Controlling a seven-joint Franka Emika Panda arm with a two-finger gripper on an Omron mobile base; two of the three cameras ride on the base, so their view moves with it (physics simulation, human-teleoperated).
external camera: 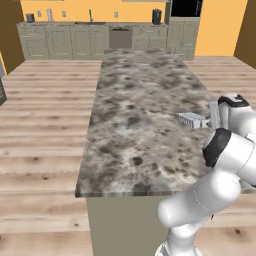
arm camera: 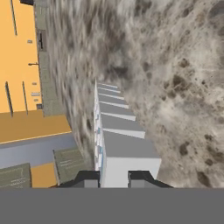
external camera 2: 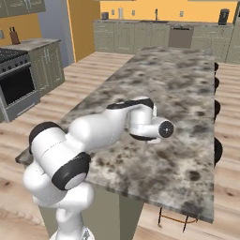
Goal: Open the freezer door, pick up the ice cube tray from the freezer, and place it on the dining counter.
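Fingers: two dark fingertips (arm camera: 91, 179) drawn narrow, clamped on the near end of the pale blue-grey rectangular ice cube tray (arm camera: 116, 135).
Tray: over the mottled grey-brown granite surface (external camera: 135, 115) of the dining island, near its right edge; contact unclear.

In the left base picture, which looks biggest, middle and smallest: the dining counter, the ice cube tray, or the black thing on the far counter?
1. dining counter
2. ice cube tray
3. black thing, though it is much farther away.
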